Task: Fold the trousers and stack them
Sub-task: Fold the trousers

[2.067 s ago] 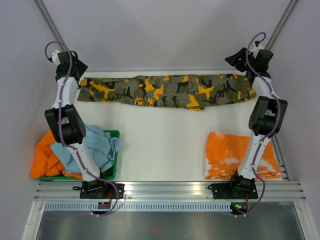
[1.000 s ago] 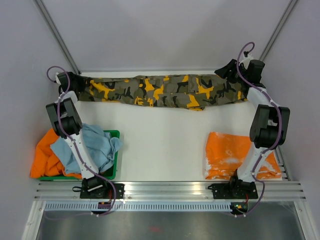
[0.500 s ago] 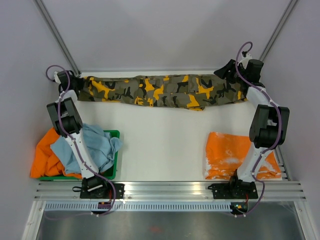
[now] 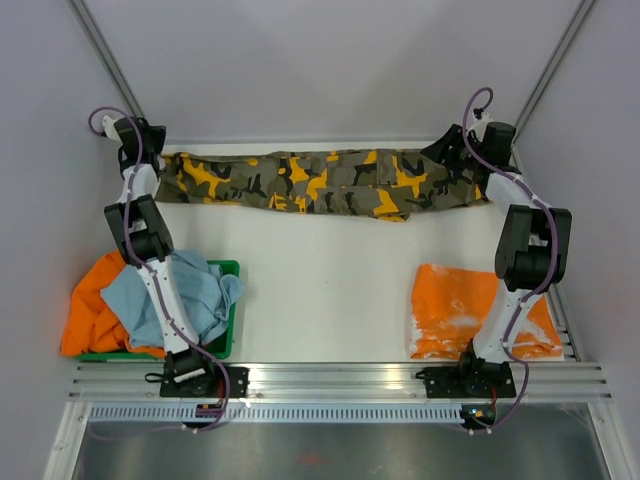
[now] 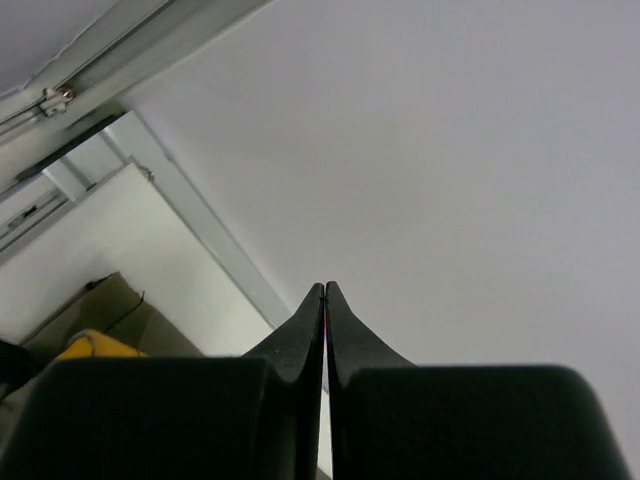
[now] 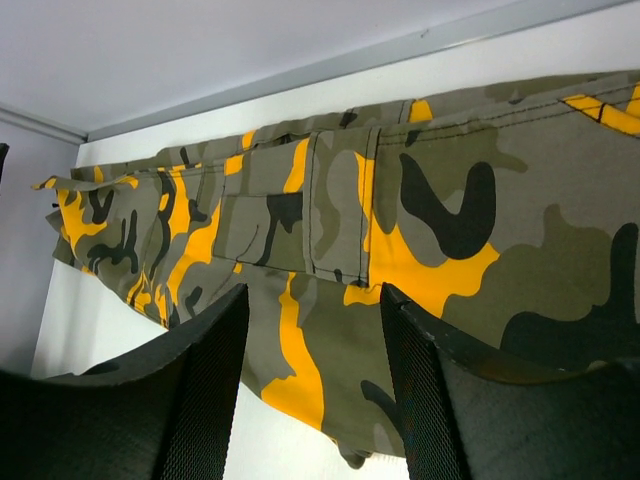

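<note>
left tool (image 5: 324,290): fingers pressed together | right tool (image 6: 315,300): wide apart, at right end of camouflage trousers (image 4: 320,182) | cloth stretched along far tabletop (image 4: 330,270) edge

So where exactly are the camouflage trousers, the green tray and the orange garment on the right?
camouflage trousers (image 4: 330,182), top view, middle of the cloth.
green tray (image 4: 226,266), top view, far right corner of its rim.
orange garment (image 4: 450,310), top view, its left half.

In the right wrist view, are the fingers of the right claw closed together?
No, the right claw stands open, and the camouflage trousers show through the gap between its two fingers.
</note>
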`<state>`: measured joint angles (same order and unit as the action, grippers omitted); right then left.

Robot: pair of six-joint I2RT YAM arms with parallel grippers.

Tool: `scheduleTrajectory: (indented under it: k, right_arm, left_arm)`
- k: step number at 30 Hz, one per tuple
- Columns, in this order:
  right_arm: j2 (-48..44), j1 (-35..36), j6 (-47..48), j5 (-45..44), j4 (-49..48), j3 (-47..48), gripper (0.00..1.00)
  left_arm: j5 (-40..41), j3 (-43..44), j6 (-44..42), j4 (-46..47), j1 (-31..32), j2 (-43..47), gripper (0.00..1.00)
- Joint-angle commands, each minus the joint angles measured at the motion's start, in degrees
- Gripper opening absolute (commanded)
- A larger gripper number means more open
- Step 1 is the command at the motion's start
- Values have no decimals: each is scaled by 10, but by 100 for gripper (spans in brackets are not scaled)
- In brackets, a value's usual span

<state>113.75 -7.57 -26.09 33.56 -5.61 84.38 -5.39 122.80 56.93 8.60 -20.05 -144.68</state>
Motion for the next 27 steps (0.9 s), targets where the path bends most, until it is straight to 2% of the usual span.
scheduleTrajectory:
  k: [1,2,3,4,6,7,11,16,20,27]
  right_arm:
    - [2,5,21,-3,4,18,62]
    - [-1,6,25,-5,8,16,62]
    - [-5,7,30,-10,16,15,62]
    - [-6,7,38,-11,20,14,62]
    - [-7,6,43,-10,30,14,62]
    - [-7,6,44,-10,31,14,62]
    - [-3,8,42,-7,29,12,62]
    - [-1,11,34,-3,14,0,62]
    - [0,11,38,-2,18,-4,62]
    - [-5,12,37,-7,16,-11,62]
  left_arm:
    - [24,23,-4,-57,6,5,5]
    - [36,8,-16,-62,7,22,11]
    - [47,-11,-43,-63,7,41,38]
    - [67,-52,-57,-62,8,81,54]
    - [86,-106,-94,-64,6,120,71]
    - [91,-125,-104,-64,7,138,73]
    - [94,-204,-123,-67,7,226,76]
    - [68,-298,-100,-32,8,252,76]
    - [58,-290,-84,-28,8,214,70]
    - [58,-233,-81,-3,7,144,68]
